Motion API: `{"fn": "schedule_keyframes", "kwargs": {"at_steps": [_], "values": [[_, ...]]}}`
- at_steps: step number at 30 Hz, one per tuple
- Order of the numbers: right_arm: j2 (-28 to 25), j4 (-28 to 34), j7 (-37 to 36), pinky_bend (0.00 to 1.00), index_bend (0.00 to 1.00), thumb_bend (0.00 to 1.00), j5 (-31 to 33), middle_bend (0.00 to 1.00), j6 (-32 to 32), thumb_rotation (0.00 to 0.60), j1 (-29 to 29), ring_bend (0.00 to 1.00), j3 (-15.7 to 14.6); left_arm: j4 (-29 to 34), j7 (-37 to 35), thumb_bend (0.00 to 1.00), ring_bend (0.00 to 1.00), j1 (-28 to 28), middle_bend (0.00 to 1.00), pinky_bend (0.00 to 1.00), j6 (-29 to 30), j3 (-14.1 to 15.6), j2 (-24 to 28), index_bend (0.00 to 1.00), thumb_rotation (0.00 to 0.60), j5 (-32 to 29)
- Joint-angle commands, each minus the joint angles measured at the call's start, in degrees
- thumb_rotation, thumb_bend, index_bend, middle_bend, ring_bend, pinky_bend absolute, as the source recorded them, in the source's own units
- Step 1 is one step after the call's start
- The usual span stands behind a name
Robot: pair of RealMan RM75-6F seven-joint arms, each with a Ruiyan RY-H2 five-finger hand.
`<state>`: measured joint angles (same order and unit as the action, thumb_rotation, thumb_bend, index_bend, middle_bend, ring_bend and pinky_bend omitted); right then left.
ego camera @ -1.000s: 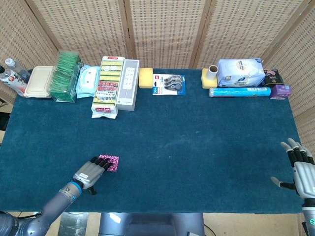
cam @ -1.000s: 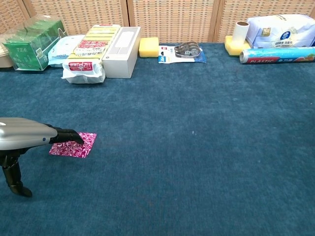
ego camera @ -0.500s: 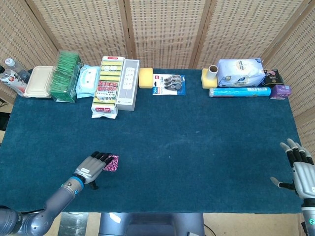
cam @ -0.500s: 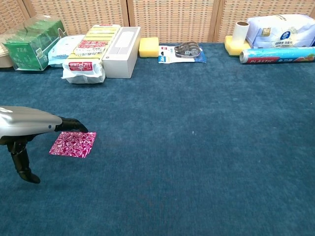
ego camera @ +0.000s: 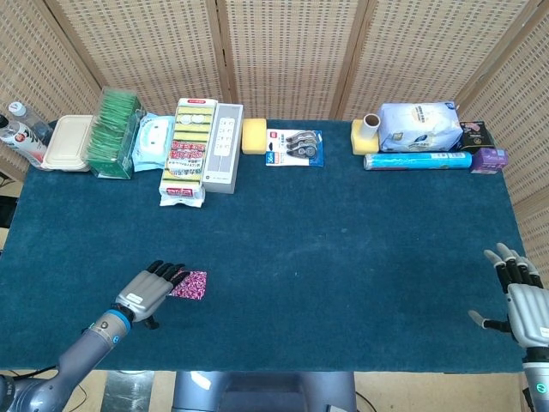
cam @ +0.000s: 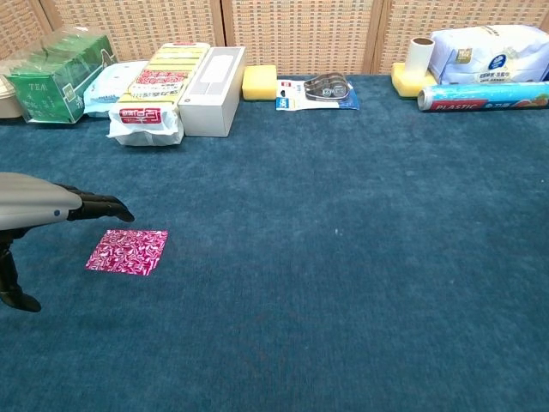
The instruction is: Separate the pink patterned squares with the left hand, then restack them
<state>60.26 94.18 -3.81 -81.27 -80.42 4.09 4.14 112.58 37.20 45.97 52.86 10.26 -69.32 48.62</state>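
The pink squares (cam: 127,251) lie flat as one stack on the blue cloth (ego camera: 343,249), at about 8 o'clock on the table, near the front edge and well in from the left edge; wide bare cloth runs from them toward 3 o'clock and back toward 12. The left hand (ego camera: 146,292) hangs just at 9 o'clock of the stack, fingers spread and straight, holding nothing; in the chest view its fingertips (cam: 118,211) sit above and behind the stack, clear of it. A second ago those fingertips rested on the squares; they have since lifted off and drawn back, and the stack has stayed put. The right hand (ego camera: 520,296) hovers at the 4 o'clock corner, fingers fanned, empty. Along the far edge, from 10 to 2 o'clock, stand a tea box (ego camera: 111,133), sponge pack (ego camera: 186,150), white box (ego camera: 222,148), yellow sponge (ego camera: 254,136), tape pack (ego camera: 294,148) and plastic wrap roll (ego camera: 418,160), all well apart from the squares.
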Motion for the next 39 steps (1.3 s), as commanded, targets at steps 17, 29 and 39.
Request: {"fn": "schedule_keyframes", "kwargs": {"at_steps": [17,29,39], "values": [[-0.3,-0.3,-1.2,0.02,0.10,0.00,0.6,0.02,0.5,0.600,0.1,0.01,0.2,-1.9,7.5,0.07,0.00,1.6,0.00,0.02,1.8,2.0,-4.3,0.00,0.600,-6.8],[-0.4,-0.1,-1.1,0.02,0.10,0.00,0.5,0.02,0.6,0.600,0.1,0.01,0.0,-4.8,6.2,0.07,0.00,1.8,0.00,0.02,2.3,1.1,-3.5,0.00,0.600,-9.9],[-0.5,0.0,-1.0,0.02,0.10,0.00,0.5,0.02,0.7,0.600,0.1,0.01,-0.1,-0.3,-0.8,0.07,0.00,-0.3,0.00,0.02,0.0,1.2,1.3,0.00,0.600,0.2]]}}
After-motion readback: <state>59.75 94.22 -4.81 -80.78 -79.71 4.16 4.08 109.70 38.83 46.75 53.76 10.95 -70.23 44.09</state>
